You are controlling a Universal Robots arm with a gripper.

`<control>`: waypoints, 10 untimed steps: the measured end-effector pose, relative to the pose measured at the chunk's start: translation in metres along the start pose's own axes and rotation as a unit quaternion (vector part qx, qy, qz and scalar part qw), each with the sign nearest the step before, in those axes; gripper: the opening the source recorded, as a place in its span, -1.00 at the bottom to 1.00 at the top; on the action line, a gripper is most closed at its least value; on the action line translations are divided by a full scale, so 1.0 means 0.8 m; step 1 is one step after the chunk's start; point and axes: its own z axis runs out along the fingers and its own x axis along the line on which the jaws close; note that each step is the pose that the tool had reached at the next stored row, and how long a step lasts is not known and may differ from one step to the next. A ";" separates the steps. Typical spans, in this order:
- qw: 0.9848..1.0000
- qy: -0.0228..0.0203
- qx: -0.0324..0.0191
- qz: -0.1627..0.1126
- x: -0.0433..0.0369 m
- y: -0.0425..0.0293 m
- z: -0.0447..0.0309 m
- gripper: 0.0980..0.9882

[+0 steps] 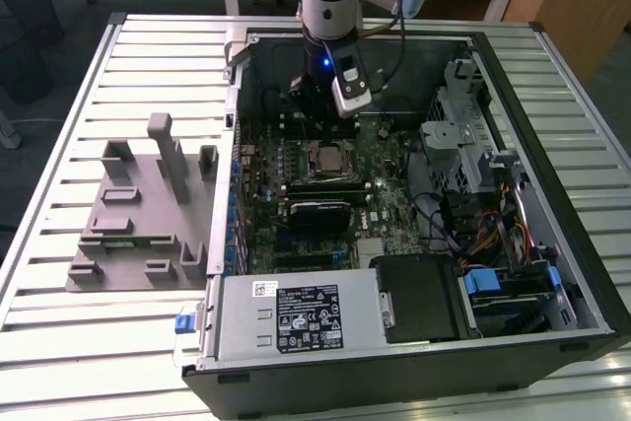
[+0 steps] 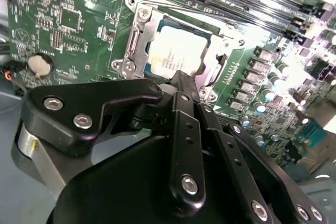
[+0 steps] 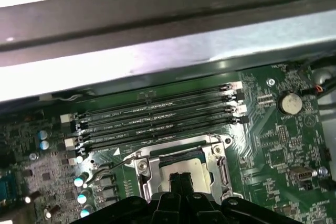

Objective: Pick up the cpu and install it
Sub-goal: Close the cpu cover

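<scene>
Gripper [image 2: 182,78] closed, fingers pressed together, nothing held. Its tips hang right over the cpu [image 2: 175,51], which lies flat in the socket frame [image 2: 137,39] on the motherboard [image 2: 79,19]; contact unclear.

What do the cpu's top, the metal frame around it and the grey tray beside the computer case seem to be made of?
The cpu: its top looks like metal, pale silver, with a soft glare across it. The socket frame: probably stamped steel, bright and shiny, with sharp reflections along its edges. The grey tray: likely moulded plastic, matt and evenly grey, with no shine.
</scene>
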 end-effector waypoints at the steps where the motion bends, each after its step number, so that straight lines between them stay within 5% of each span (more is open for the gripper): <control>1: 1.000 0.000 0.000 -0.006 0.000 0.0000 0.0000 -0.98; 10: 0.999 0.001 -0.002 -0.040 -0.001 -0.0051 0.0031 -0.98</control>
